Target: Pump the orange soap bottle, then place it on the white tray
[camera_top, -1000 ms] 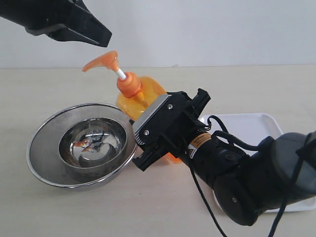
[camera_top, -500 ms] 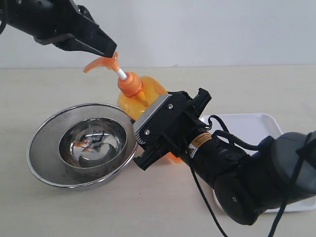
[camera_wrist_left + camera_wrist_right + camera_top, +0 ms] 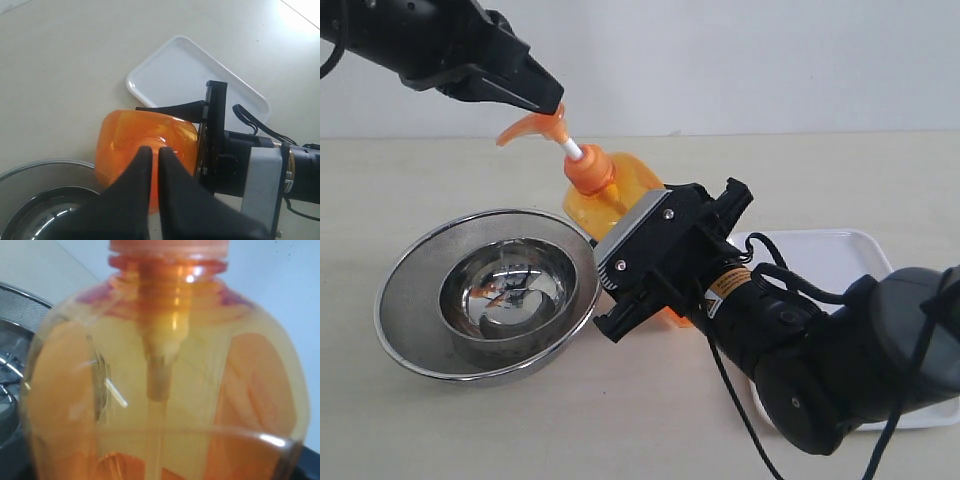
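The orange soap bottle (image 3: 620,192) leans beside the bowl, its pump head (image 3: 533,128) raised on a white stem. In the exterior view my left gripper (image 3: 552,101) is shut, and its tips rest on top of the pump head. The left wrist view shows the same shut gripper (image 3: 156,151) over the bottle (image 3: 120,145), hiding the pump head. My right gripper (image 3: 665,265) is shut on the bottle's lower body, and the bottle (image 3: 165,380) fills the right wrist view, hiding its fingers. The white tray (image 3: 830,255) lies behind the right arm, also seen as the tray (image 3: 185,70).
A round steel bowl (image 3: 420,330) with a wide rim stands left of the bottle, close against it; a slice of the bowl (image 3: 45,200) also shows in the left wrist view. The bulky right arm (image 3: 840,360) lies over the tray's near side.
My left gripper has come down and to the right onto the pump head. The bottle's top has shifted slightly right. The right gripper keeps its hold.
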Robot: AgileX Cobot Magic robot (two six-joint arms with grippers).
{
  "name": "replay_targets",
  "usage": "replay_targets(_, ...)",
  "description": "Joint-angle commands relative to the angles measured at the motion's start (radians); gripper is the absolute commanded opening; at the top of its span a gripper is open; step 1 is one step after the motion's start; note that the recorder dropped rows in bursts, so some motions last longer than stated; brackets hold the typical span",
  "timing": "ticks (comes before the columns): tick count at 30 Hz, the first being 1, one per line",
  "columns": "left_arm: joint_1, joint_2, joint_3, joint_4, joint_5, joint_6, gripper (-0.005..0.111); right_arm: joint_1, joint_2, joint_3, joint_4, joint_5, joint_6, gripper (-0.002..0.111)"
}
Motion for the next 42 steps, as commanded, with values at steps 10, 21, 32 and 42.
replay_targets(10,-0.005,0.03,0.106,0.022,-0.003,0.001,0.005,0.001,-0.01,-0.004,-0.122,-0.008,0.072,0.0)
replay_targets(21,-0.005,0.03,0.119,0.02,-0.018,0.001,0.005,0.001,-0.01,-0.004,-0.136,-0.012,0.091,0.0)
replay_targets(32,-0.005,-0.051,0.077,0.074,-0.015,-0.01,0.005,0.001,-0.01,-0.004,-0.134,-0.012,0.09,0.0)
replay_targets(42,-0.001,-0.139,0.037,0.163,0.004,-0.049,0.005,0.001,-0.01,-0.004,-0.108,-0.012,0.09,0.0)
